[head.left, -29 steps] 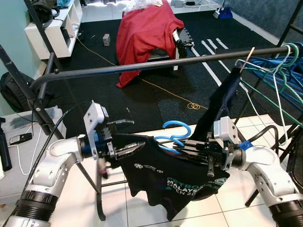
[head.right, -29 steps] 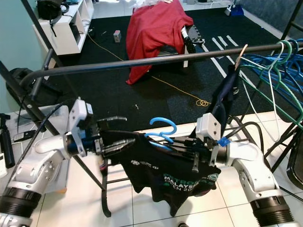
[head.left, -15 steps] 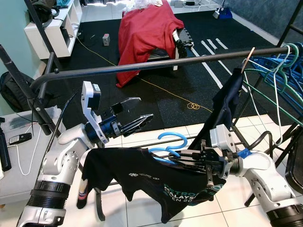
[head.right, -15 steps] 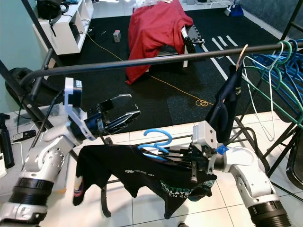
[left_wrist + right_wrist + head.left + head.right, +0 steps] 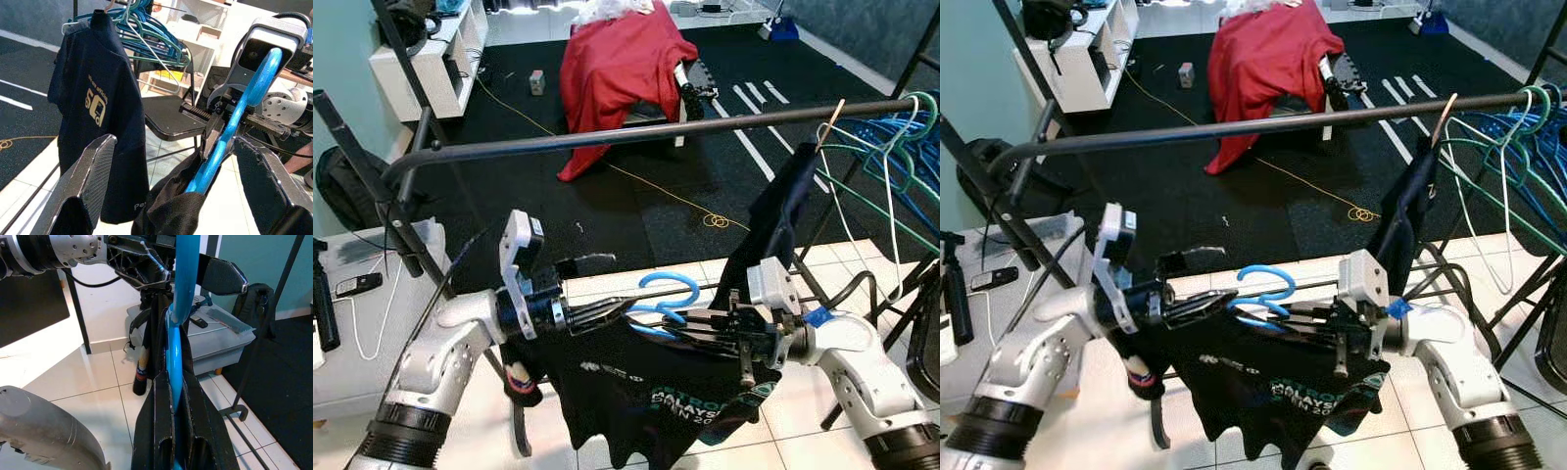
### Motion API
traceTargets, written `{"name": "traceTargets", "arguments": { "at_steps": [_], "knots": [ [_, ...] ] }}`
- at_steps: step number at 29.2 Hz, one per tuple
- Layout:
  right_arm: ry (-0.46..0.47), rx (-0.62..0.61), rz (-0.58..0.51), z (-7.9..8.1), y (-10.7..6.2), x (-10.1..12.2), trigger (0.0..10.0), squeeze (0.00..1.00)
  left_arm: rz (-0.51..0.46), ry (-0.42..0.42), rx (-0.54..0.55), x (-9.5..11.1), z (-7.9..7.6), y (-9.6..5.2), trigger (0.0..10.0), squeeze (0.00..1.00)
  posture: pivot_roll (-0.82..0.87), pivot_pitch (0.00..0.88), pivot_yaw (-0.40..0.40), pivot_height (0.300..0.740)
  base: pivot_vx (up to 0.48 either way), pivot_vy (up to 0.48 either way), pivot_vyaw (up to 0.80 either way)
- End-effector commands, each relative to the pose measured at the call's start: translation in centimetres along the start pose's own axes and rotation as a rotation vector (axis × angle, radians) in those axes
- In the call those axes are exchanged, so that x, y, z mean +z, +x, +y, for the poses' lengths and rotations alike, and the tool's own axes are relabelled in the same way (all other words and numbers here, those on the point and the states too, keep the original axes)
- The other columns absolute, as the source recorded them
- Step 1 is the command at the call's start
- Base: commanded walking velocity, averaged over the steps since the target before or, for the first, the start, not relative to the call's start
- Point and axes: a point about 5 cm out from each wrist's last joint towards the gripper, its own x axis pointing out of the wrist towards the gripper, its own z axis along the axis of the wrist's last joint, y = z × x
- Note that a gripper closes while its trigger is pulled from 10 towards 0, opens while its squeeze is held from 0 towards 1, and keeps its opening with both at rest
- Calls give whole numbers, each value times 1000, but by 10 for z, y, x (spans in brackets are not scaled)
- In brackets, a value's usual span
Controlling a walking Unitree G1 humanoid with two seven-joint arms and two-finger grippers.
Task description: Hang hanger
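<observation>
"MALAYSIA" lettering on black shirt, blue hanger pinched in right claw, left claw spread wide.

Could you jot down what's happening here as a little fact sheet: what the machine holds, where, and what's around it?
holding: blue hanger with a black T-shirt draped on it
right gripper: shut on the hanger
left gripper: open, fingers either side of the hanger's hook
rail: black bar above, hanger not yet on it
already hung: navy shirt, beside a bunch of bare hangers
background: red cloth over furniture
</observation>
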Motion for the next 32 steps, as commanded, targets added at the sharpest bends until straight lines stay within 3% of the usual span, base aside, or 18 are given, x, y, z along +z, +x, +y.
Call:
{"name": "traceTargets", "arguments": {
  "at_steps": [1, 5, 13, 19, 23, 24, 25, 26, 27, 28, 32],
  "knots": [
    [-27, 3, -37, -3, 3, 9, 0, 0, 39, -10, -31, -9, -8, 5, 10000, 0, -109, 132, 27, 740, 0, 0, 0],
    [-30, 7, -40, -3, 4, 10, 0, 0, 63, -2, -52, -12, -10, 7, 10000, 0, -110, 138, 26, 740, 0, 0, 0],
    [-46, 16, -33, -5, 3, 14, 0, 0, 229, 108, -74, -25, -9, 3, 10000, 0, -107, 144, 28, 740, 0, 0, 0],
    [-49, 29, -19, -5, 2, 14, 0, 0, 246, 148, -33, -19, 1, 1, 10000, 0, -106, 144, 29, 740, 0, 0, 0],
    [-47, 38, -7, -4, 2, 13, 0, 0, 228, 123, -32, -15, 3, 3, 9765, 0, -106, 144, 29, 740, 0, 0, 0],
    [-46, 41, -1, -3, 3, 12, 0, 0, 210, 108, -35, -13, 3, 4, 4902, 0, -106, 144, 29, 740, 0, 0, 0],
    [-46, 41, -1, -3, 3, 12, 0, 0, 210, 108, -35, -13, 3, 4, 4902, 0, -106, 144, 29, 740, 0, 0, 0],
    [-47, 48, 8, -2, 3, 11, 0, 0, 196, 88, -50, -10, 3, 5, 3529, 0, -106, 144, 29, 740, 0, 0, 0],
    [-49, 53, 15, -2, 3, 10, 0, 0, 196, 77, -64, -8, 3, 6, 863, 0, -106, 144, 29, 740, 0, 0, 0],
    [-53, 58, 24, -2, 3, 9, 0, 0, 206, 78, -78, -8, 3, 6, 0, 0, -102, 142, 32, 740, 0, 0, 0],
    [-58, 61, 34, -1, 2, 8, 0, 0, 230, 93, -94, -8, 3, 6, 0, 0, -103, 142, 32, 740, 0, 0, 0]
  ]
}}
